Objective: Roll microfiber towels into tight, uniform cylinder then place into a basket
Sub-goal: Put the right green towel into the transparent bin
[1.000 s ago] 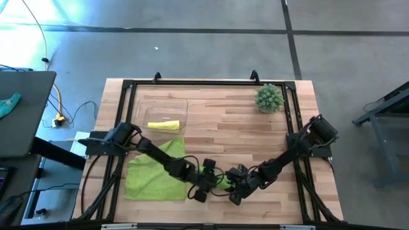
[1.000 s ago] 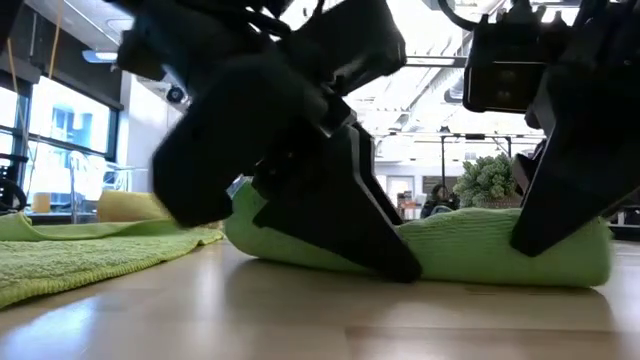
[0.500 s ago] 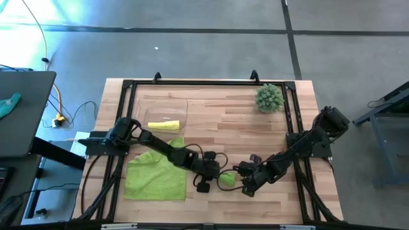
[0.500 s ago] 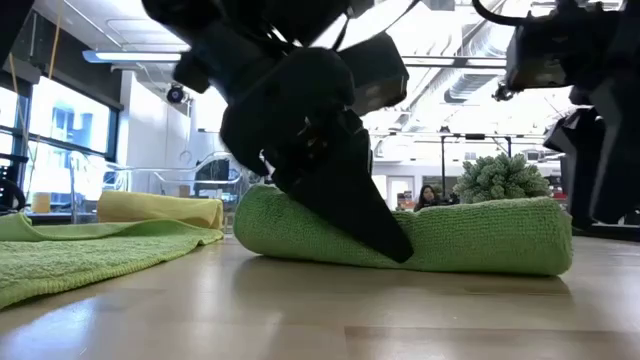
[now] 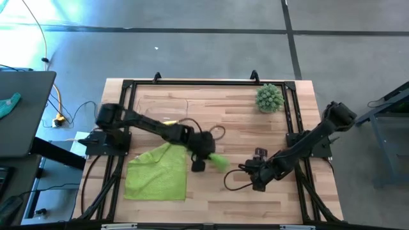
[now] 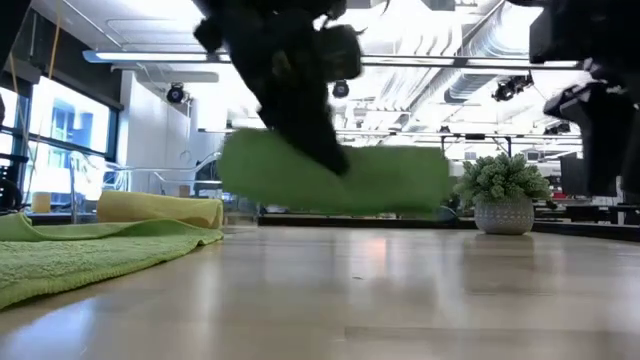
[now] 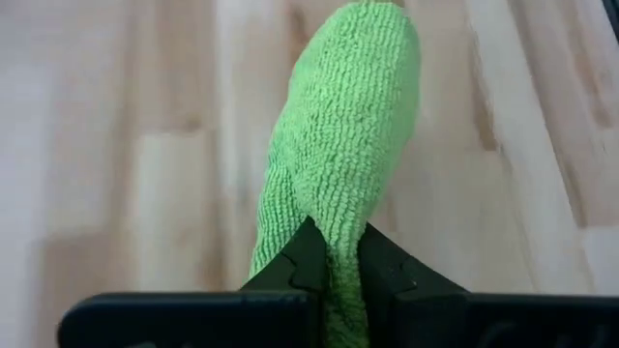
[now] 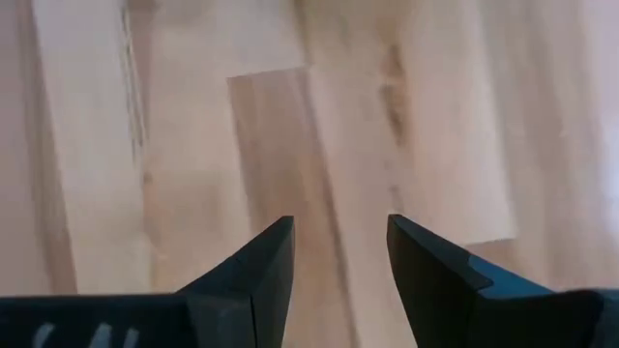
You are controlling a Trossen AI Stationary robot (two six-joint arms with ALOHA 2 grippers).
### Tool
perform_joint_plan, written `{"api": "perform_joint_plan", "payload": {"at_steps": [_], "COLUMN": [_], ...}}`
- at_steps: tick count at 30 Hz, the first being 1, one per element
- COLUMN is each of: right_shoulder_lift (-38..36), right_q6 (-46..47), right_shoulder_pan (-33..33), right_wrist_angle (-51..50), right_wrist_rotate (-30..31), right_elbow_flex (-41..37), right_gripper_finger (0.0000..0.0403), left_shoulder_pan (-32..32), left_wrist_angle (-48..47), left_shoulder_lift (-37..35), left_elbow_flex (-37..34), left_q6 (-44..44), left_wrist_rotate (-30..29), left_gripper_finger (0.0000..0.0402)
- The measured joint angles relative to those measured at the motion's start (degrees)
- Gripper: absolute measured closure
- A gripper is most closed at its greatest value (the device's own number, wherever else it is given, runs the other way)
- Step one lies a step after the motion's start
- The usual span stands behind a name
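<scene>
Left fingers point(image 7: 334, 256) pinch the rolled green towel point(image 6: 335, 180), lifted, lying level; right fingers point(image 8: 334, 256) spread, empty

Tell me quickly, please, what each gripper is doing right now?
Left gripper: shut on the rolled green towel, lifted off the table.
Right gripper: open, holding nothing, over bare wood.

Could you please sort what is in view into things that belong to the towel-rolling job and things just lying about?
Job:
- rolled lime green microfiber towel, lifted clear of the table in the shut left gripper
- flat lime green towel
- rolled yellow towel
- open right gripper, empty

Lying about:
- spiky green potted plant
- teal cloth on the side desk
</scene>
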Motion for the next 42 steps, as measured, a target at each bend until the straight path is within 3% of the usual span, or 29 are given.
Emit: {"api": "perform_joint_plan", "payload": {"at_steps": [5,11,14,16,22,25,35,42], "right_shoulder_lift": [-4.9,-8.9,-9.6,-11.1,-20.1,-24.2,-33.9,-37.5], "right_q6": [-1.1,0.5,0.6,1.4,6.7,6.6,-8.5,-10.9], "right_shoulder_pan": [-0.2,-0.5,-0.8,-1.1,-2.8,-3.2,-3.2,-4.4], "right_wrist_angle": [-6.7,-12.0,-14.2,-14.0,-0.6,8.3,37.7,49.6], "right_wrist_rotate": [7.1,17.9,19.4,19.7,18.7,18.3,19.5,19.5], "right_elbow_flex": [0.1,0.1,-0.1,-2.5,-17.1,-22.8,-36.6,-44.2], "right_gripper_finger": [0.0245,0.0245,0.0245,0.0248,0.0254,0.0254,0.0255,0.0255], "left_shoulder_pan": [4.6,10.5,14.2,17.4,27.5,30.1,32.2,34.1], "left_wrist_angle": [-9.3,-20.5,-28.1,-30.4,-31.7,-27.8,-7.7,-3.5], "left_shoulder_lift": [-8.8,-19.3,-23.2,-24.7,-29.8,-31.5,-32.8,-32.8], "left_elbow_flex": [0.0,0.3,0.1,-0.3,-7.3,-12.2,-27.5,-32.6], "left_q6": [1.8,9.6,11.9,13.6,16.7,19.1,28.5,31.4], "left_wrist_rotate": [-4.9,-21.6,-30.4,-33.1,-32.4,-32.1,-25.7,-21.1], "left_gripper_finger": [0.0389,0.0389,0.0389,0.0389,0.0389,0.0389,0.0387,0.0383]}}
